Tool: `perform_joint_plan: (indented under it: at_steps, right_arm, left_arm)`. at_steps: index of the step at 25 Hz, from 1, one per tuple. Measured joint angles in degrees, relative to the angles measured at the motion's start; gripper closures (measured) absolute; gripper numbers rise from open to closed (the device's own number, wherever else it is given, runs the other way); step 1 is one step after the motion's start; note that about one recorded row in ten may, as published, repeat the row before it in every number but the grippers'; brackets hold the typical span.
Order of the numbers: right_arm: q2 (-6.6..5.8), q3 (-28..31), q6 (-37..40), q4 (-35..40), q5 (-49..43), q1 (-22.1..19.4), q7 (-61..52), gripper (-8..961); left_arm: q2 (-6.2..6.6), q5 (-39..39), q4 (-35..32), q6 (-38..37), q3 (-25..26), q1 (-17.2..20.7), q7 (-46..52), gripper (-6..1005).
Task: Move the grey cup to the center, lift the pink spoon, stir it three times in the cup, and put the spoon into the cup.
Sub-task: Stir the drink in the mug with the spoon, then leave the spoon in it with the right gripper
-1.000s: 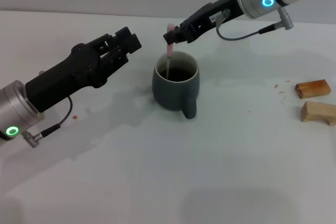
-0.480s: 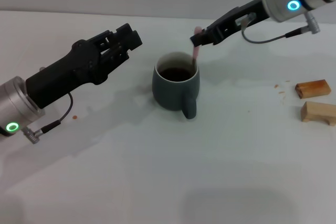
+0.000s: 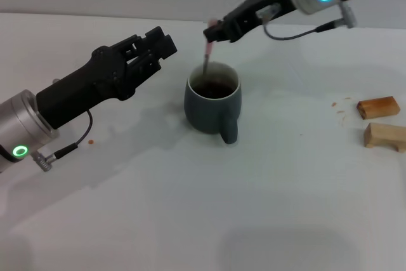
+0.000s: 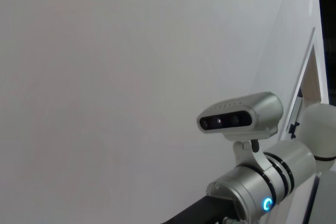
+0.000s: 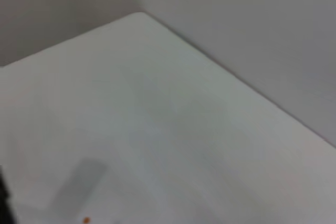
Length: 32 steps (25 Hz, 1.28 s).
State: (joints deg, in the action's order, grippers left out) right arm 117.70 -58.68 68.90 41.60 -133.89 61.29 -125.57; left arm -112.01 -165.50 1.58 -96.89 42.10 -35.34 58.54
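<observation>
Pink spoon (image 3: 206, 57): pinched at its handle top by right claw (image 3: 211, 34), long axis near-vertical, bowl end dipping straight below into grey cup (image 3: 213, 104) on counter (image 3: 190, 207). Left claw (image 3: 155, 46): idle beside cup, fingers partly open.

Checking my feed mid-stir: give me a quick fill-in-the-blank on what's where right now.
1. The spoon is held by the ___ gripper.
2. The spoon's lower end is inside the ___.
3. The left gripper holds ___.
4. The two wooden blocks lie on the robot's ___ side of the cup.

Missing words: right; cup; nothing; right.
</observation>
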Motion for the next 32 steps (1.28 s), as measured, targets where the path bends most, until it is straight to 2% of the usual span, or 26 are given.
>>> perform_joint_plan:
  at_steps: [4,10,16,18,24,27,32]
  right_arm:
    - [0.55,-0.21,1.24,0.0,0.25,0.55,0.29,863]
    - [0.54,-0.86,5.59,0.68,0.25,0.07,1.4,862]
    - [-0.77,-0.3,7.38,3.42,-0.04,-3.84,0.39,863]
    - [-1.71,-0.29,7.18,3.97,-0.07,-4.7,0.07,863]
    - [-2.85,-0.27,4.65,3.77,-0.02,-4.16,0.0,863]
    - [-2.62,-0.24,3.51,3.56,0.88,-3.02,0.84,862]
    - [-0.47,-0.86,2.56,3.44,1.35,-0.51,2.8,862]
  left_arm:
    - [-0.15,-0.01,-0.12,0.22,0.0,0.04,-0.18,653]
    - [-0.39,0.0,-0.17,1.0,-0.58,-0.13,-0.09,653]
    - [-0.44,0.0,-0.15,1.12,-0.88,-0.58,0.15,653]
    - [-0.48,0.0,-0.07,1.12,-0.88,-0.68,0.23,653]
    - [-0.6,0.0,0.11,1.14,-0.88,-0.86,0.79,653]
    - [-0.64,-0.01,0.14,1.09,-0.88,-0.91,0.83,653]
    - [-0.69,-0.01,0.35,0.84,-0.88,-0.67,0.84,653]
